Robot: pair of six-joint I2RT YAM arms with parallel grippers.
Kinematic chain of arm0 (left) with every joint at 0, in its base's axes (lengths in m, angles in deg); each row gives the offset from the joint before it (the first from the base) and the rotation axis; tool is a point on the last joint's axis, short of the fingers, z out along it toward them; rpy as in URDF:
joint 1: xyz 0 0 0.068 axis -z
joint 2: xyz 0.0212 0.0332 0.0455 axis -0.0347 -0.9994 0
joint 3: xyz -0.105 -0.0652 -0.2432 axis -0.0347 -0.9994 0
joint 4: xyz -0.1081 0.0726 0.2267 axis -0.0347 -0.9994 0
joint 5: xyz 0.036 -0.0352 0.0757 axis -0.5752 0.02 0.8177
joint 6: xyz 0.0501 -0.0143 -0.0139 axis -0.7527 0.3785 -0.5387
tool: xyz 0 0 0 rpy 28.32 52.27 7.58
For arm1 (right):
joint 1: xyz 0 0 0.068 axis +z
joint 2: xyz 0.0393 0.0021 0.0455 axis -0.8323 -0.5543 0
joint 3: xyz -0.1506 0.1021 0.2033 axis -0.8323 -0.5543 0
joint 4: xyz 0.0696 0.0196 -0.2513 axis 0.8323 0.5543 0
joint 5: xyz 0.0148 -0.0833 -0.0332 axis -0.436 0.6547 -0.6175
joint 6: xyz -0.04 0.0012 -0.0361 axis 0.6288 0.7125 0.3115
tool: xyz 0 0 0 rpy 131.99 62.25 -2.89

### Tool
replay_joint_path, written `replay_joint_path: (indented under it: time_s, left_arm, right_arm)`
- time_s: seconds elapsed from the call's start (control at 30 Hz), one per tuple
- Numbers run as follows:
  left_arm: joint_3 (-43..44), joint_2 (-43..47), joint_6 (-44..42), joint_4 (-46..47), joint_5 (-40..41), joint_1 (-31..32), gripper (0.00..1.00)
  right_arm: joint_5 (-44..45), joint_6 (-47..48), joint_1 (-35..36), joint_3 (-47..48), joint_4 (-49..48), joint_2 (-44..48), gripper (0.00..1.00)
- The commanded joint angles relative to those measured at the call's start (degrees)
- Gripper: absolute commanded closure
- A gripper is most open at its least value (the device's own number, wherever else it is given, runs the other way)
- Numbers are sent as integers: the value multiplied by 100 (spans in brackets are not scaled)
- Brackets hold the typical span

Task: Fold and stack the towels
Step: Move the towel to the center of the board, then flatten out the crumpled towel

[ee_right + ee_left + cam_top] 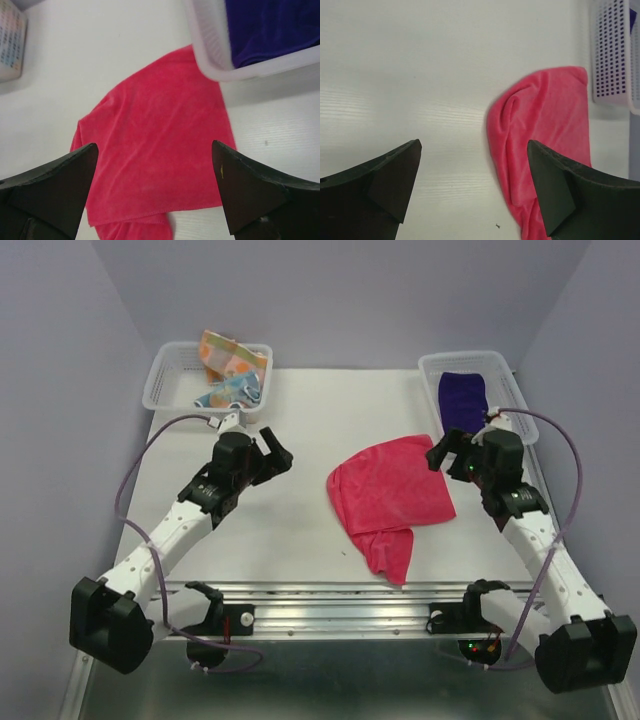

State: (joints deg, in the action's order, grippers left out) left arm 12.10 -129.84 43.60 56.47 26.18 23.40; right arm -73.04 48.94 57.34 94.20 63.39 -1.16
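We put this early in the task. Pink towel (392, 498) lies on the table (300, 420), right of centre, loosely doubled over with a bunched flap trailing toward the near edge, so not a neat fold. Its far right corner runs right up to the right basket (503, 368). Purple towel (463, 398) sits inside that basket, fairly flat; we cannot tell if it counts as folded. Orange-yellow-pink patterned towel (232, 358) and light-blue patterned towel (228, 393) are crumpled in the left basket (158, 392), the orange one draped over the far rim. We see no stack anywhere. Left gripper (278, 452) hovers left of the pink towel, jaws spread wide and holding nothing. Right gripper (447, 450) hangs over the pink towel's far right corner, also wide apart and empty. By our judgement, left to do: straighten and fold the pink one, fold both patterned ones, then stack.
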Motion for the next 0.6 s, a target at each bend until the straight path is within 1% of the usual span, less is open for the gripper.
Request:
replay_joint_path:
  time_s: [0.0, 0.03, 0.1, 0.2, 0.27, 0.3, 0.33, 0.4, 0.47, 0.57]
  left_arm:
    - [-379, -126, 122, 974, -878, 115, 1]
    - [-563, -196, 139, 1149, -1134, 377, 1]
    - [-653, -547, 219, 1511, -1198, 685, 1]
    - [-600, -1215, 262, 1941, -1452, 1292, 1]
    - [-425, -1592, 280, 2327, -1786, 1686, 1]
    - [-320, -1960, 280, 2399, -1848, 1811, 1]
    - [-58, -2146, 254, 2425, -1883, 1916, 1]
    - [163, -2602, 324, 2469, -1813, 2101, 1]
    - [410, -3024, 447, 2548, -1796, 2111, 1]
    - [813, -3456, 473, 2461, -1655, 2041, 1]
  right_arm:
    - [1119, -175, 1207, -111, 251, -691, 0]
    - [1190, -245, 1306, -180, 252, -816, 0]
    - [1130, -421, 1499, -277, 190, -1062, 0]
    - [1234, -553, 1710, -532, -12, -1370, 0]
    - [1366, -658, 1720, -620, -117, -1564, 0]
    - [1393, -659, 1720, -638, -144, -1651, 0]
    - [1402, -667, 1720, -656, -196, -1722, 0]
    - [1367, -755, 1720, -682, -240, -2020, 0]
    - [1314, -860, 1720, -752, -380, -2266, 0]
    - [1209, -869, 1720, -910, -521, -2399, 0]
